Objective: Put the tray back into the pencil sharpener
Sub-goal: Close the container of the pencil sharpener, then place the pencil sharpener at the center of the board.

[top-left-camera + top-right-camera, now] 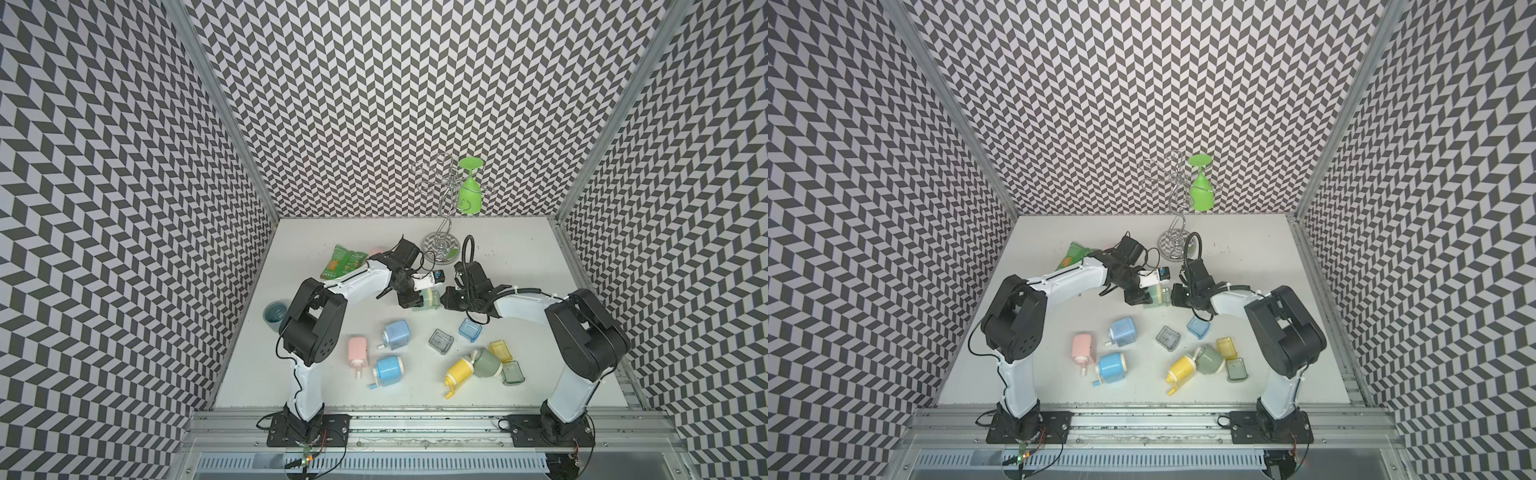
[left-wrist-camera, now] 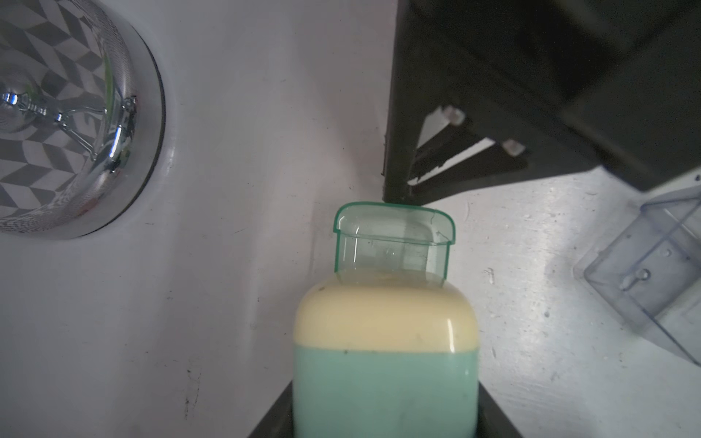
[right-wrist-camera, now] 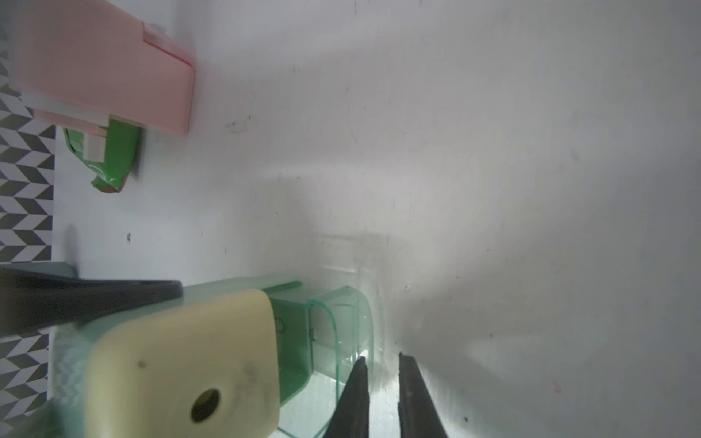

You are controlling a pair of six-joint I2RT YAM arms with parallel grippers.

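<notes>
The pencil sharpener has a mint-green body and a cream front, and lies on its side at mid-table. My left gripper is shut on its mint body. The clear green tray sits partly inside the cream end, and a good part still sticks out. My right gripper is at the tray's outer end. Its jaws are open by only a narrow gap with nothing between them. One fingertip rests against the tray's end wall.
A chrome glass stand holding a green glass stands just behind. Several other sharpeners and loose trays lie nearer the front. A snack bag and a bowl are on the left.
</notes>
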